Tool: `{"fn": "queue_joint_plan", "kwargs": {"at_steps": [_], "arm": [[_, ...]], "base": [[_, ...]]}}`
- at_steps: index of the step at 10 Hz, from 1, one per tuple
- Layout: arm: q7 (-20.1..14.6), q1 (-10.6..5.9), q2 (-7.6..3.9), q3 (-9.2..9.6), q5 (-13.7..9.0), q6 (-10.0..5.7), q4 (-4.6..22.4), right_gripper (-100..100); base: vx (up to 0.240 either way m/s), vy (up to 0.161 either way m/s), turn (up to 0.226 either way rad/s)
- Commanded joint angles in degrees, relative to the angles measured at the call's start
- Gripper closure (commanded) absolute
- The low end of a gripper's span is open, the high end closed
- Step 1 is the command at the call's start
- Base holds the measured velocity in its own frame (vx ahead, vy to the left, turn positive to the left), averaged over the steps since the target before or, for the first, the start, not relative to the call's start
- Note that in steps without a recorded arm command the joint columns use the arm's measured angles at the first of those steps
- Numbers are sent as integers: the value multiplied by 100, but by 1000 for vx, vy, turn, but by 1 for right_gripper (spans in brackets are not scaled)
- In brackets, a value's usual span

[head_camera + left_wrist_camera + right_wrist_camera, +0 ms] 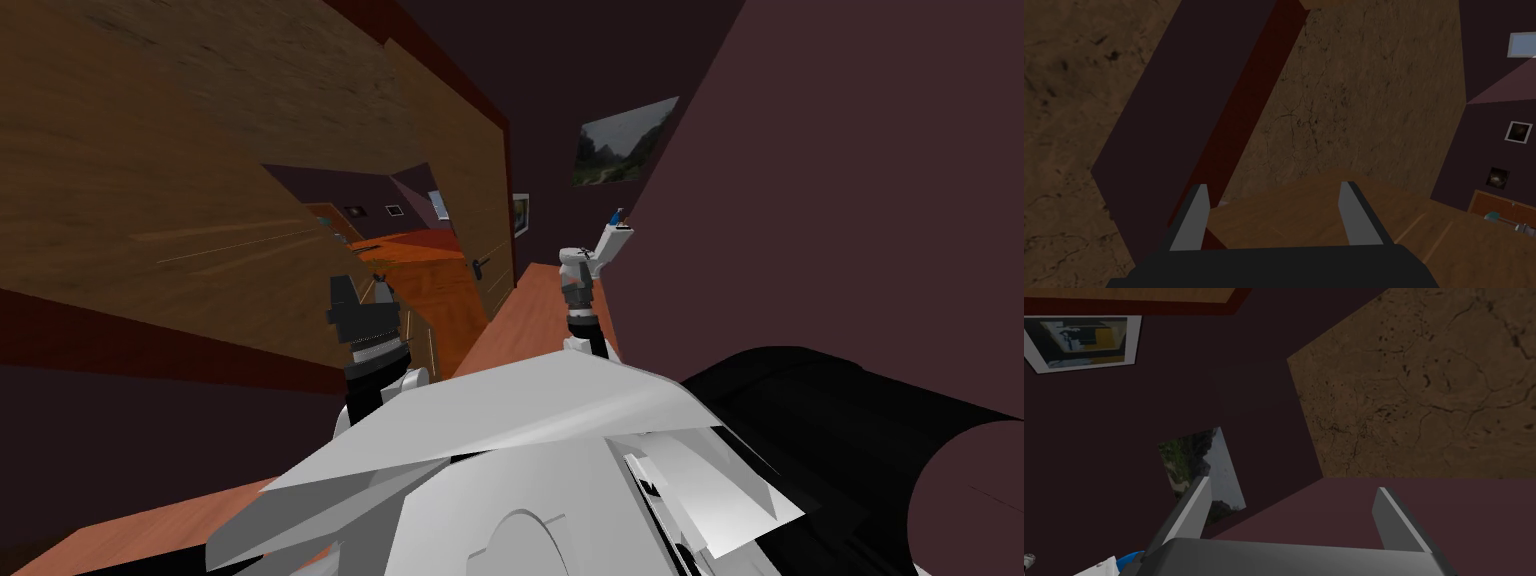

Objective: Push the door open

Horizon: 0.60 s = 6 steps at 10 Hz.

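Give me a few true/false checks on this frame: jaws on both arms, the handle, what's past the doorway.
1. A dark handle sits on the wooden door. True.
2. The left gripper has its jaws open with nothing between them. True.
3. The right gripper is shut on the handle. False: its jaws stand open and empty, and the arm is held up beside the dark wall.
4. Nothing can be seen past the woodwork. False: an opening shows a room with an orange floor beyond.
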Motion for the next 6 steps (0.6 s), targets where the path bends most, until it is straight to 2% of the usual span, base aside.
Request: {"fn": "queue_joint_plan", "kwargs": {"at_steps": [1,6], "arm": [[-23,-126,-65,59,14,9,240,-100],[-52,-483,-168,194,58,85,784,-100]], "base": [[138,-44,100],[103,-46,72]]}}
